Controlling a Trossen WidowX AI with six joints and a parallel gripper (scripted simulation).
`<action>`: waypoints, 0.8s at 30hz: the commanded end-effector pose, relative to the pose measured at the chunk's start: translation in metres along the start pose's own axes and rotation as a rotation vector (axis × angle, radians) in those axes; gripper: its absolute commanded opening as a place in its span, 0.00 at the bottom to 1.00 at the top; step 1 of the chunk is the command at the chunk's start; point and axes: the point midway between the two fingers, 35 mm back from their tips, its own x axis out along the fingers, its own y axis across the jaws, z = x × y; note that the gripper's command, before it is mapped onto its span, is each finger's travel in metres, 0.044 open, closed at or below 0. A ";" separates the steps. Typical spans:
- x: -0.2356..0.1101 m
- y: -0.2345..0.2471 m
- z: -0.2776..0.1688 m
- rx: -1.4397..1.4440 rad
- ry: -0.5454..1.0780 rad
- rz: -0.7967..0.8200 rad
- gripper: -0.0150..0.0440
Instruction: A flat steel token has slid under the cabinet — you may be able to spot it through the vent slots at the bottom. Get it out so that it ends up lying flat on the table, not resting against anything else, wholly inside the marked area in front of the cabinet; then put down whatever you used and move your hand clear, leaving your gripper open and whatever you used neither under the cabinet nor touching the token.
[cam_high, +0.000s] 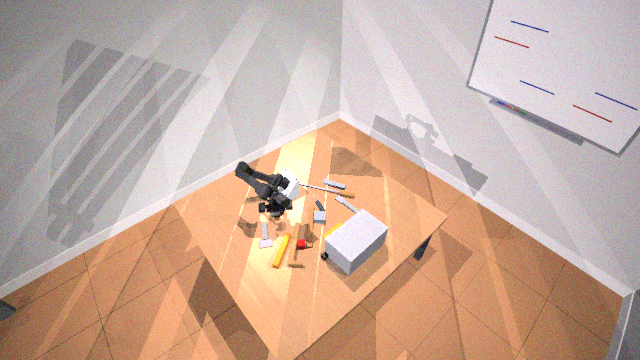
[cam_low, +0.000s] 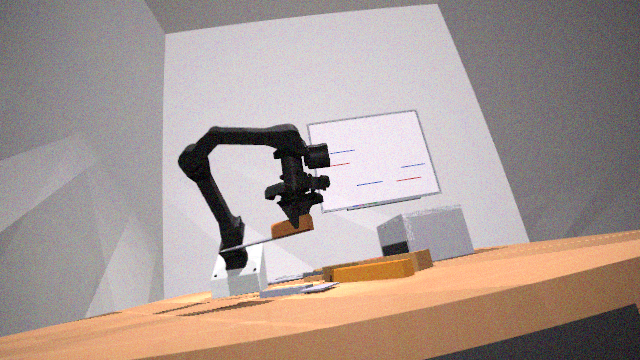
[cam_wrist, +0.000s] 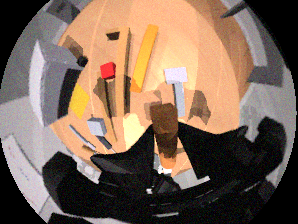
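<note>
Arm (cam_low: 215, 165) is rising from its white base (cam_low: 255, 280), bending at the elbow and reaching forward, with the wrist pointing straight down over the table (cam_low: 450, 300). Gripper (cam_low: 298, 215) is hanging well above the wood, jaws partly closed and clamping the brown handle (cam_low: 292, 228) of a tool whose thin grey blade (cam_low: 250, 244) is sticking out almost level, back toward the base. Cabinet (cam_low: 430, 232) is sitting well apart from the gripper, its dark slot facing the loose pieces. Yellow bar (cam_high: 281, 251), red block (cam_high: 302, 243) and wooden strips (cam_high: 296, 245) are lying just in front of it. Token: I cannot tell where it is lying.
</note>
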 end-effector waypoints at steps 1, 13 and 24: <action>-0.002 0.004 0.005 0.015 0.004 0.021 0.25; -0.002 0.007 0.009 -0.012 0.003 0.021 0.25; -0.002 0.007 0.008 -0.099 0.002 0.021 0.25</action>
